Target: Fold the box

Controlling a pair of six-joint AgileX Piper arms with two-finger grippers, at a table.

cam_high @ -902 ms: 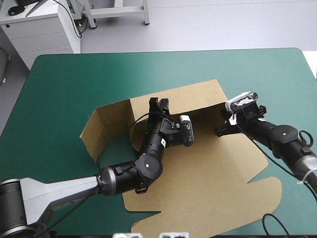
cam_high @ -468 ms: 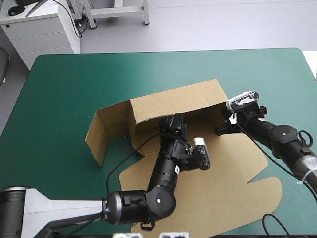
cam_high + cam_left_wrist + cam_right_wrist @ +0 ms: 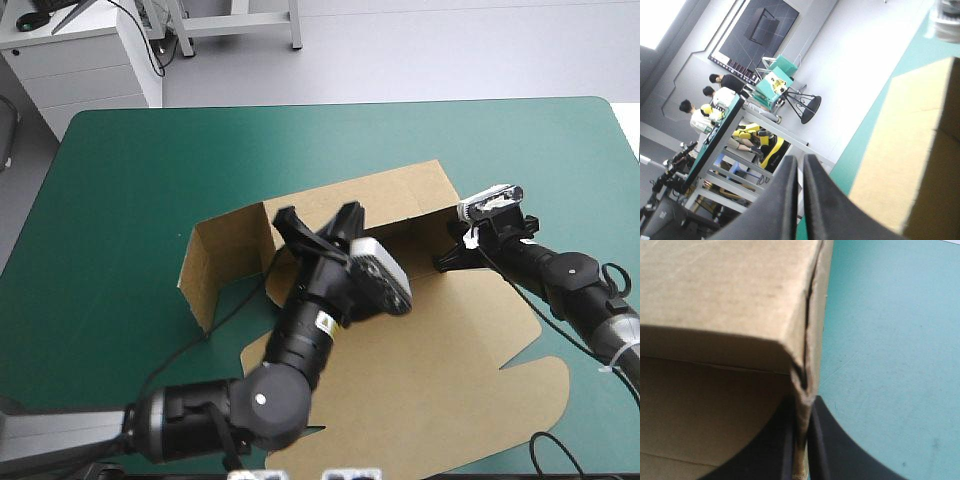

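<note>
The box [image 3: 430, 350], a cut sheet of brown board, lay around the middle of the table under its teal-green cover [image 3: 150, 170], partly set up. Most of the sheet rested flat and reached toward the table's near edge, ending in a rounded flap on the right. Along the far side of that flat part a long rear wall [image 3: 360, 205] stood raised. From its left end a shorter side panel [image 3: 215, 260] also stood upright, angled forward toward the near edge. The right gripper [image 3: 443, 263], with its two broad black fin-shaped fingers [image 3: 830, 440], sat low at the right end of the rear wall and was clamped on the box. In the right wrist view the wall's end edge ran straight down between the two fingers, which were all but closed on it. The shaded inner face of the box lay to one side and the bare cover to the other. The left gripper [image 3: 801, 159] was raised above the box, over the left half of the rear wall, and touched nothing. Its black fingers [image 3: 785, 200] were drawn together into a pointed arch with only a thin slit between them, and they held nothing. In the left wrist view a lit brown face of the box lay beside and beyond that gripper, with a strip of the cover between them.
</note>
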